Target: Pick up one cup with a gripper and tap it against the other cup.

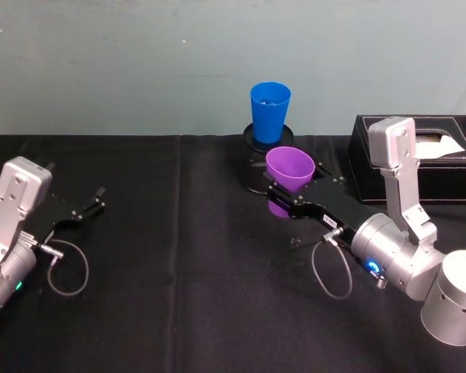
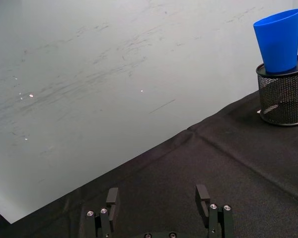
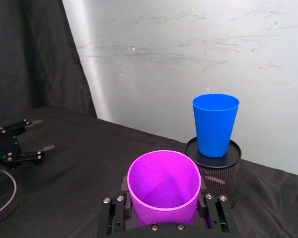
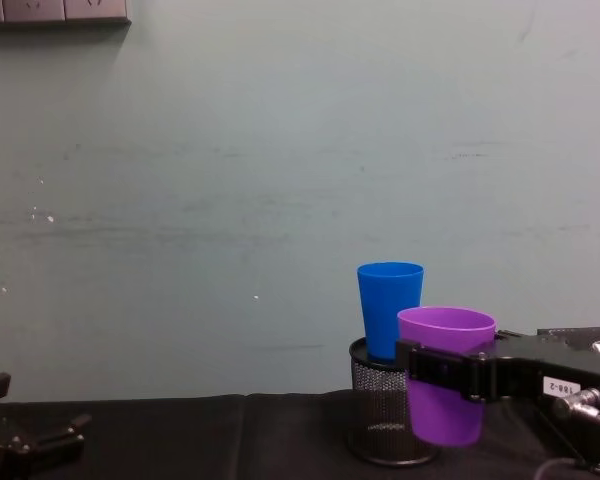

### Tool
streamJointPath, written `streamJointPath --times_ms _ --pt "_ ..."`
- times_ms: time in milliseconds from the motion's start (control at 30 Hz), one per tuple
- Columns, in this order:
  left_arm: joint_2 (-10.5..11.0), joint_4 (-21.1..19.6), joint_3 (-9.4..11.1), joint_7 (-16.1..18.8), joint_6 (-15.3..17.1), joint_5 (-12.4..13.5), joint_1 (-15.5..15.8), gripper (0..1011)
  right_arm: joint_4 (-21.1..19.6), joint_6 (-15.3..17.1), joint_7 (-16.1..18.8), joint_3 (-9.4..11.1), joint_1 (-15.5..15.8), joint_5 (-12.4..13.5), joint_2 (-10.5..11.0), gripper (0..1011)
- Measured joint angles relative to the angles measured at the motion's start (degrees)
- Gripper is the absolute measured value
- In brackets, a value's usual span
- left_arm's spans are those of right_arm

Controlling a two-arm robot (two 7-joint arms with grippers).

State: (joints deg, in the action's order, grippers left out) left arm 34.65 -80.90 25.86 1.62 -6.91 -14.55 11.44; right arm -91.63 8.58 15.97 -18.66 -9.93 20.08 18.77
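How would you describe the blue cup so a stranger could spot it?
Look at the black-covered table in front of the pale wall. Toward its back edge stands a black wire-mesh holder, and the blue cup sits upright on top of it. It is about the same shape and size as the purple cup, which the right gripper holds just in front.

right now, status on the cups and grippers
Right gripper shut on purple cup, upright, near blue cup, not touching. Blue cup sits atop mesh holder. Left gripper open, parked left.
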Motion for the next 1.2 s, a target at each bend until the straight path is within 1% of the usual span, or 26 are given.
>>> streamJointPath --times_ms 1200 --pt "0.0 0.0 0.0 0.0 0.0 0.0 0.0 1000 0.0 0.0 -0.04 0.0 0.0 0.0 0.0 724"
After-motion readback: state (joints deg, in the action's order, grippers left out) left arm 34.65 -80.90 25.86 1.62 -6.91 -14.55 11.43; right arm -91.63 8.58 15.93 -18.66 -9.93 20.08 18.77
